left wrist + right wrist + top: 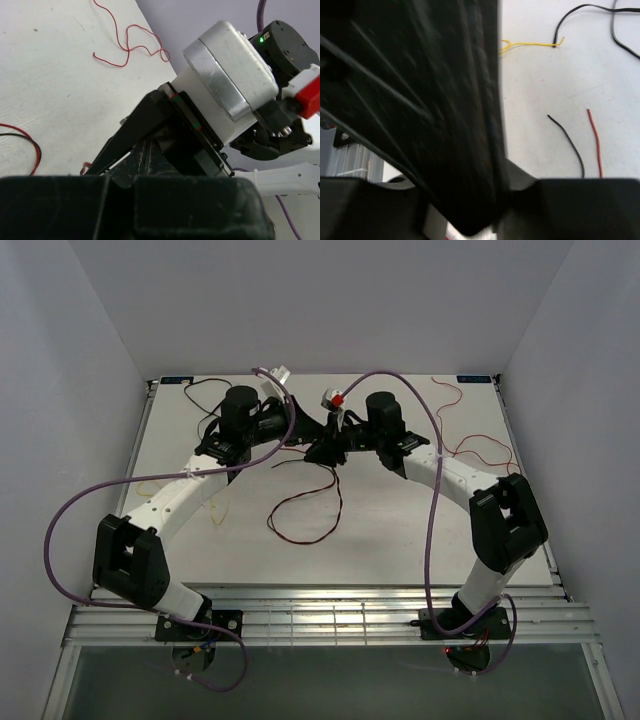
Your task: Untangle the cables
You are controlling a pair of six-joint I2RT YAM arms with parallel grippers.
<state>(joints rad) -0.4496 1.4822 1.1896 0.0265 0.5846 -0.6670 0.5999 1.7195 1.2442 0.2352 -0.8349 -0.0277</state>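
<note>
Looping toward the near edge, dark cables (338, 508), long axis front-to-back

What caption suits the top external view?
Left arm and right arm meet above looping dark cable; red cable lies aside.

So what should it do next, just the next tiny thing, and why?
Probably close the right gripper a little more, as it is already nearly shut. Both grippers meet in the middle, the left gripper is shut, and the dark wire loop lies on the table below.
</note>
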